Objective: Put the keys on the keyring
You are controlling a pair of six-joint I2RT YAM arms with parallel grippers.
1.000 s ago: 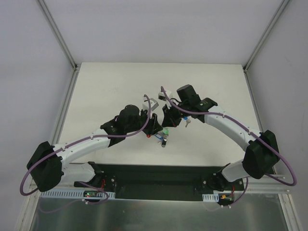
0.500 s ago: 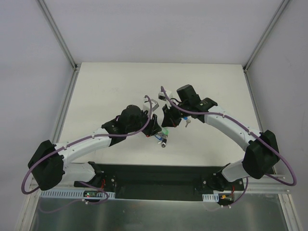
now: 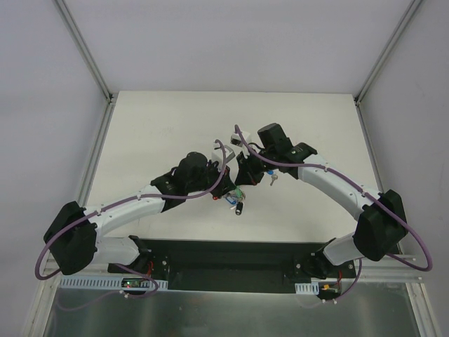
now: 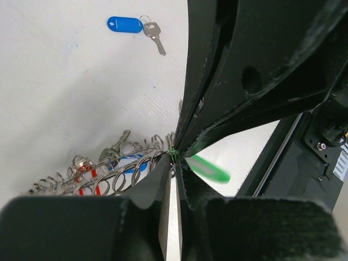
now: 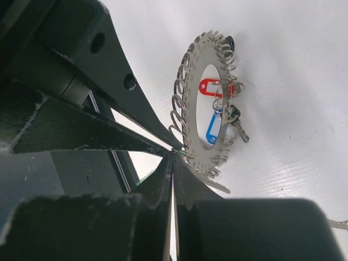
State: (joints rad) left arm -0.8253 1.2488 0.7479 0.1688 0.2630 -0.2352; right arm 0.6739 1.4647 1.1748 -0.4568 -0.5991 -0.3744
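The keyring [image 5: 198,117], a wide silvery ring with wire loops round its rim, hangs on edge from my right gripper [image 5: 173,154], which is shut on its rim. In the left wrist view the keyring [image 4: 109,175] sits just left of my left gripper [image 4: 175,155]. That gripper is shut on the small ring of the green-tagged key [image 4: 209,167], right against the right gripper's fingertips. The blue-tagged key [image 4: 130,26] lies loose on the table beyond. From above, both grippers meet mid-table at the green tag [image 3: 240,192].
On the keyring hang a red tag [image 5: 209,86], a blue tag [image 5: 213,128] and a black tag [image 5: 229,41]. The black base plate [image 3: 231,256] runs along the table's near edge. Metal frame posts [image 3: 91,63] stand at the far corners.
My left gripper has closed, with the green tag at its tip. The right arm and keyring have stayed put.
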